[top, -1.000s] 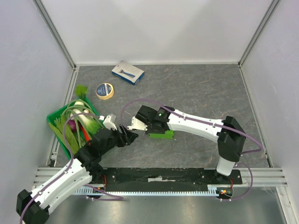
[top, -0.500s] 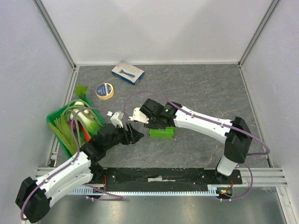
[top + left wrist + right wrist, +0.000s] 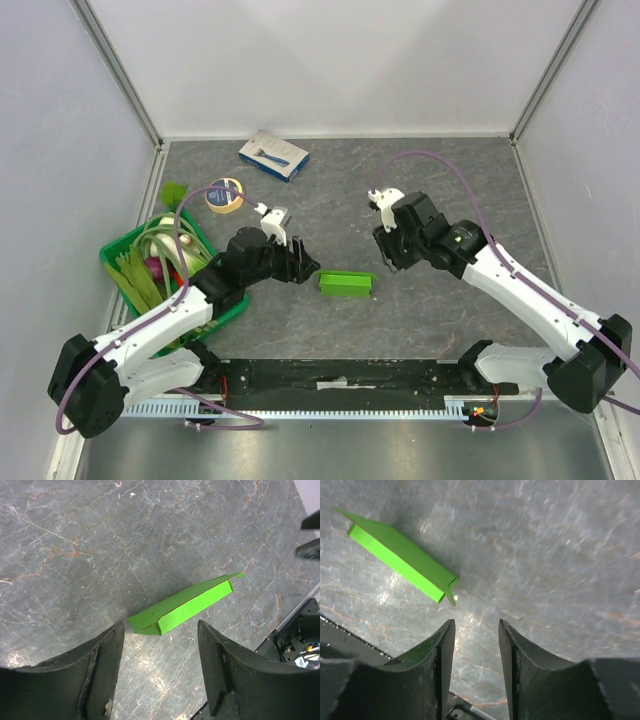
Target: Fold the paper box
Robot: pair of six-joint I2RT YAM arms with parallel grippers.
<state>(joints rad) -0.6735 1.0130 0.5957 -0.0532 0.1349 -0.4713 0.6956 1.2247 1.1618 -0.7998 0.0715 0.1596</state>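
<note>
Tabletop: grey marbled tabletop (image 3: 450,200), white walls on three sides, both arms reaching in from the near edge.

Box: the lime-green paper box (image 3: 346,283) lies low and slim near the middle of the surface, between the two arms, touched by neither.

Box shape: from the left wrist it (image 3: 182,605) reads as a shallow open form, with the lid standing up and a small tab poking out at the far end. The right wrist view (image 3: 402,560) shows a tab at its nearer end too.

Left gripper: the left gripper (image 3: 300,268) hangs just beside the box's left end, fingers spread wide and holding nothing (image 3: 161,630).

Right gripper: the right gripper (image 3: 385,250) is up and off to the right, fingers parted by a narrow gap, empty (image 3: 476,625).

Stage: looks nearly folded to me, with the loose tabs and lid left to settle.

How to do it well: pin one end flat while the other arm nudges a tab in. Thin card buckles, so press gently and squarely.

Clutter: dark green plastic crate (image 3: 120,262) of vegetables at the left, roll of tan tape (image 3: 224,194) and blue-and-white flat carton (image 3: 273,155) at the back, all well apart from the box.
</note>
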